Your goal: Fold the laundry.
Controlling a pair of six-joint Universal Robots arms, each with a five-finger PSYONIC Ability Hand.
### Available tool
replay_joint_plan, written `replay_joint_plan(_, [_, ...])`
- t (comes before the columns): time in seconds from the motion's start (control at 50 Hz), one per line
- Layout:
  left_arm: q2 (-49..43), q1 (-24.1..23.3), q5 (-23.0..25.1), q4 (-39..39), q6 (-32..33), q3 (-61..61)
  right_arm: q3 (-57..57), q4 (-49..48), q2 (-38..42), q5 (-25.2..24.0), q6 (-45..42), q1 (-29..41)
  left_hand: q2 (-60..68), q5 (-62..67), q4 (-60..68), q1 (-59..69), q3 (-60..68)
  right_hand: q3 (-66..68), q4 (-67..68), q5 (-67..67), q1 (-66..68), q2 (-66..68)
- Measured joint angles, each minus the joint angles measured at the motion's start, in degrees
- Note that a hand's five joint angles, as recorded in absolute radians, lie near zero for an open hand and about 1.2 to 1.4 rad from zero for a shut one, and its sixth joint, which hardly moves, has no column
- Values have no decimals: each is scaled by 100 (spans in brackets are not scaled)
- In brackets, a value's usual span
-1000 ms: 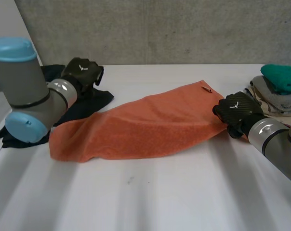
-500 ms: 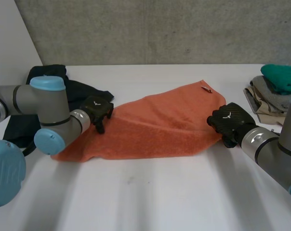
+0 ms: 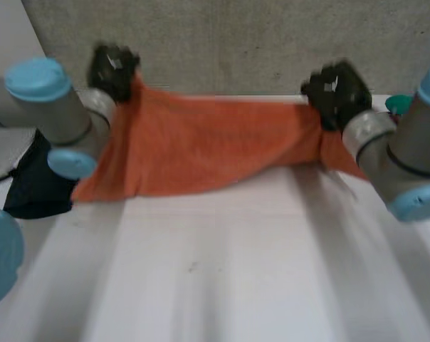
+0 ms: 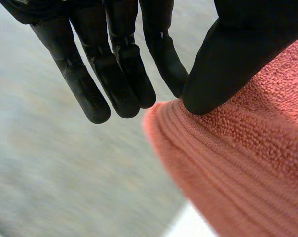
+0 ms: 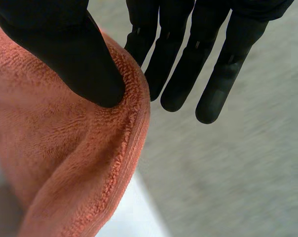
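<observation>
An orange towel (image 3: 208, 146) hangs stretched between both hands above the white table (image 3: 222, 271), its lower edge trailing on the table. My left hand (image 3: 113, 70) holds its upper left corner high near the wall. In the left wrist view the thumb (image 4: 238, 54) presses the orange towel (image 4: 242, 163) against straight fingers (image 4: 119, 64). My right hand (image 3: 336, 91) holds the upper right corner at the same height. The right wrist view has the thumb (image 5: 65, 54) pinching the orange towel (image 5: 65, 153) against the fingers (image 5: 188, 64).
A dark garment (image 3: 37, 185) lies at the table's left edge, below my left arm. A bit of a teal cloth (image 3: 398, 103) peeks out at the far right behind my right arm. A grey concrete wall (image 3: 222, 43) backs the table.
Both hands have lifted the towel off the table to near the wall's height. My left hand, which was on the towel's left end half a second ago, now pinches its corner.
</observation>
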Motion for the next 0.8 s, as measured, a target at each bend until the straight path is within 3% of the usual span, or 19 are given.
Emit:
replay_joint_plan(0.1, [933, 104, -266, 538, -597, -533, -400, -490, -92, 53, 344, 162, 0, 0, 0, 0, 0, 0, 0, 0, 0, 0])
replay_joint_plan(0.28, [3053, 332, -206, 1208, -1589, -3817, 500, -723, -553, -439, 676, 254, 15, 0, 11, 0, 12, 0, 0, 27, 0, 0])
replay_joint_plan(0.34, [3243, 356, -102, 1246, -1541, -4608, 795, -508, -573, -512, 599, 249, 15, 16, 19, 0, 12, 0, 1, 27, 0, 0])
replay_joint_plan(0.44, [2996, 273, 91, 1073, -797, -6261, 1671, 204, -356, -574, 154, 225, 16, 59, 22, 0, 12, 0, 1, 32, 0, 0])
replay_joint_plan(0.5, [2797, 214, -16, 815, -446, -6531, 1948, 330, -181, -518, -26, 208, -166, -17, -134, -60, -159, 0, 1, 32, 0, 0])
replay_joint_plan(0.58, [2760, 122, -361, 278, -160, -6522, 2146, 289, -6, -350, -98, 197, -3404, -3110, -3377, -3358, -3276, 0, 1, 32, 0, 0])
replay_joint_plan(0.64, [2953, 16, -622, -102, -111, -6392, 2209, 195, 7, -226, -34, 202, -4403, -4201, -4452, -4227, -4331, 0, 2, 32, 0, 0])
replay_joint_plan(0.8, [3317, -277, -750, -524, -251, -5761, 2400, -49, -283, -119, 184, 253, -5117, -4946, -5159, -4800, -5085, 0, 2, 32, 0, 0])
